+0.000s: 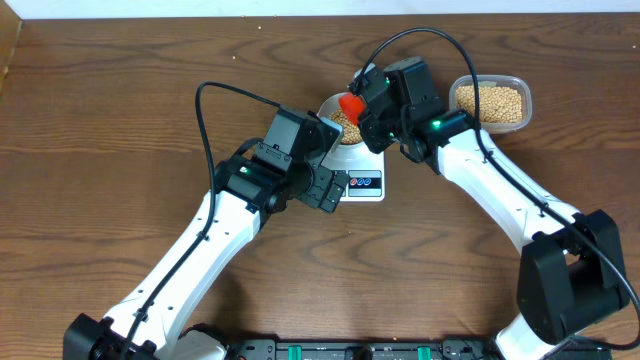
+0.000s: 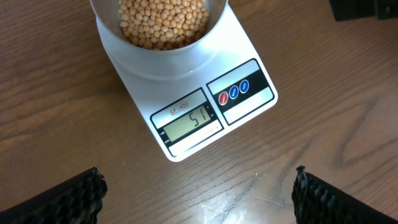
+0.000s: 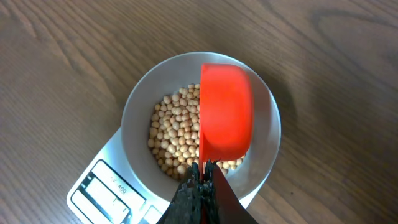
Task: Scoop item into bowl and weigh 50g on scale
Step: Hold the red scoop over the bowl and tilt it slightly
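My right end effector (image 3: 202, 173) is clamped on the handle of a red scoop (image 3: 225, 112), tipped mouth-down over the bowl (image 3: 134, 106). The bowl sits on the scale (image 2: 245, 53) and holds a layer of beans (image 3: 174, 134). My left end effector (image 2: 198, 188) hangs just in front of the scale with fingers wide apart and nothing in them, facing a display (image 2: 191, 121) that looks to read 51. More beans fill the tub (image 1: 526, 104), well apart on the table (image 1: 120, 100). The beans look hard, smooth and ready to roll, so I judge them best moved by scoop. The scoop seems light and stiff, best gripped at its handle.
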`<state>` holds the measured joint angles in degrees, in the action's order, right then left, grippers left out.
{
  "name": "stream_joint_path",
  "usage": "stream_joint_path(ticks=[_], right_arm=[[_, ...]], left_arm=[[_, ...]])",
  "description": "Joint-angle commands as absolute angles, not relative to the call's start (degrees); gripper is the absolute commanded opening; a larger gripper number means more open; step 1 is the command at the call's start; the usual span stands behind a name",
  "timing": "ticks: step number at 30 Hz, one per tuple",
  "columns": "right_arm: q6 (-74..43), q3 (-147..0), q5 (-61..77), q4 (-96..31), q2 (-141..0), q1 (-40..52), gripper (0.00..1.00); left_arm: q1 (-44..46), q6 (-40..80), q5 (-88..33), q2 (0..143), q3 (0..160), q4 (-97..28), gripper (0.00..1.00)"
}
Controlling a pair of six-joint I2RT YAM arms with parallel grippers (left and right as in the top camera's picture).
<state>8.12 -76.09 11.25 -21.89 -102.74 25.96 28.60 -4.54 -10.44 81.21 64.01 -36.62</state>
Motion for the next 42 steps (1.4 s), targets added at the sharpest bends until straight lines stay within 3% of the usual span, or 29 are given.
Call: stream_joint_path(ticks=[1, 26, 42], right_arm=[[7.75, -76.09, 10.44, -21.65, -103.94, 26.35, 0.01], [7.75, -76.05, 11.11, -22.28, -105.14, 26.35, 0.01], [5.78, -76.05, 19.77, -22.24, -105.14, 26.35, 0.01]], left_arm=[[28.29, -4.91, -10.94, 80.68, 64.07, -36.60, 0.98], [28.29, -4.93, -10.94, 80.68, 64.07, -36.60, 0.98], [28.29, -4.91, -10.94, 80.68, 64.07, -36.62, 0.98]])
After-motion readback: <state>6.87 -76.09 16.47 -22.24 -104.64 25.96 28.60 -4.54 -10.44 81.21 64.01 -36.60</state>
